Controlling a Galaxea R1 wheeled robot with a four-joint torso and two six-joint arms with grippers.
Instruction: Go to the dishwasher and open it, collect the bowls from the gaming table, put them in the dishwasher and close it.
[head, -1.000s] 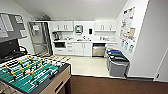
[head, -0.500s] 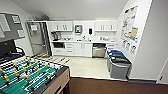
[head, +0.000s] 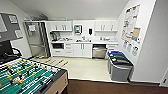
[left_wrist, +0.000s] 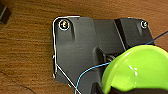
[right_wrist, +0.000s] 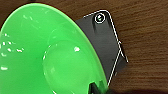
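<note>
Beyond football table (head: 30, 77), dishwasher (head: 99, 51) door closed; wrist bowls cropped.

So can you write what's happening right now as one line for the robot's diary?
place: kitchenette ahead | dishwasher: closed, under counter | left wrist: lime-green bowl | right wrist: green bowl | foosball table: near left | floor: wood

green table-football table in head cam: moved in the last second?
No. The green table-football table keeps its place against the stainless-steel dishwasher; the whole view shifted slightly, so the camera moved.
</note>
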